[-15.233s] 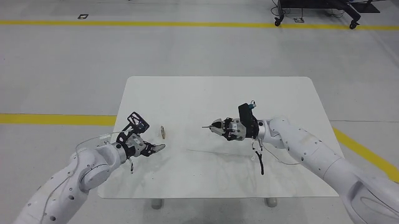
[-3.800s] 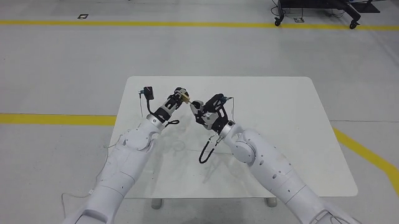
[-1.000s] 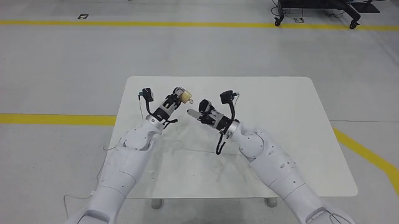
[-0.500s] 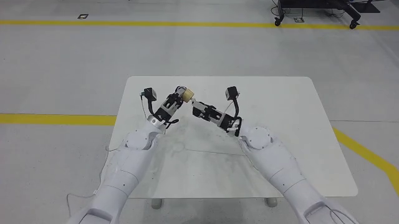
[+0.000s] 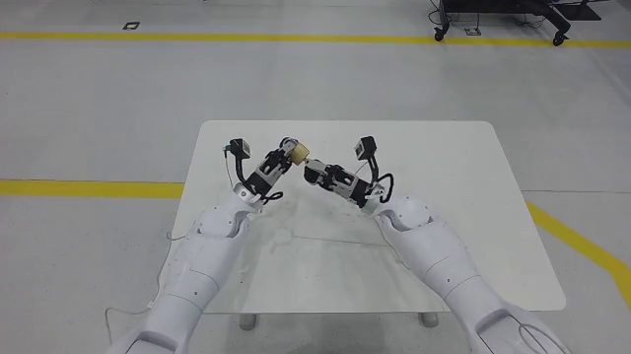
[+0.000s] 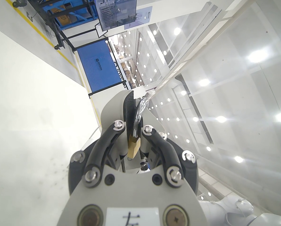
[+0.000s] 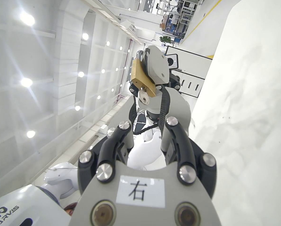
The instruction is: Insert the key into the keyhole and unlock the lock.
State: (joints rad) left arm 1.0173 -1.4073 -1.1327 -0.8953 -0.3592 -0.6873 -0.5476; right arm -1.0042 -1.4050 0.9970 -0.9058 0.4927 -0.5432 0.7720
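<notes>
Both arms have swung in from the sides of the worktop (image 5: 444, 157) to meet above its rear middle. The lock (image 7: 141, 74), which lay loose on that surface fifteen seconds back, is now lifted off it. For the last half second the right tool (image 5: 314, 166) has stayed close to it.

On the left, the left tool (image 5: 291, 150) is clamped on the metal shackle of the lock and holds it in the air. The key (image 7: 144, 97) is seated in the end of the body that faces the right tool, with its head sticking out. The right tool sits just beside that head, and its jaws look spread to either side of it rather than pinching it.

The lock looks small, dense, rigid and smooth, so a firm grip on its shackle should stop it twisting. The key is thin and stiff. It probably turns best if pinched across the flat of its head, since a grip on the edges would likely slip.
</notes>
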